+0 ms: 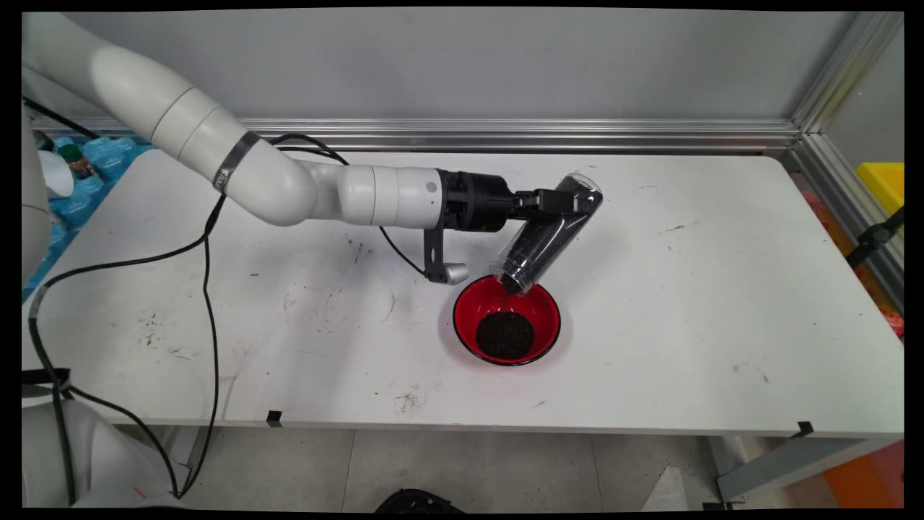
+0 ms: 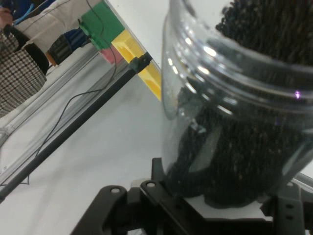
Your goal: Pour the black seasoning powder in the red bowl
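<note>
White table (image 1: pixel 722 303) — perhaps scuffed

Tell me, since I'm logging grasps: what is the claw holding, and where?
The claw holds a clear jar of dark grains by its upper body near the base, mouth tilted down over the red bowl.

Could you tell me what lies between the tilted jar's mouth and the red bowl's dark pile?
Only the red bowl's bare inner wall; the jar's mouth hangs over its far rim, in the main view.

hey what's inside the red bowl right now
A round pile of dark granules sits in the red bowl. The tilted clear jar, held by the gripper, hangs over the far rim, hiding part of it.
</note>
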### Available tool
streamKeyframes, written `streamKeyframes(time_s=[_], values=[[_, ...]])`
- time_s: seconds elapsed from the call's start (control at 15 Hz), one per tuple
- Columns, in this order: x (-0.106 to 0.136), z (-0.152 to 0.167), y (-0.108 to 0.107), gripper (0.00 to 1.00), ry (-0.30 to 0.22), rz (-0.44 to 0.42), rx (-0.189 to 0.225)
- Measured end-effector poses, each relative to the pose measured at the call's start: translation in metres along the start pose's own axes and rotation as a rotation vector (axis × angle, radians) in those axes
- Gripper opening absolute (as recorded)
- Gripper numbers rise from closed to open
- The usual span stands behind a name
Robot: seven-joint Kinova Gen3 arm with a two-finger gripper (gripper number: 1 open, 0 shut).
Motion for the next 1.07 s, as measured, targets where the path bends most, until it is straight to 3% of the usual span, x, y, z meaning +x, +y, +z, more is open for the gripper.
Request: streamKeyframes(time_s=[1.07], values=[[0.0064, 0.0007, -0.0021, 0.0, -0.013, 0.08, 0.046]])
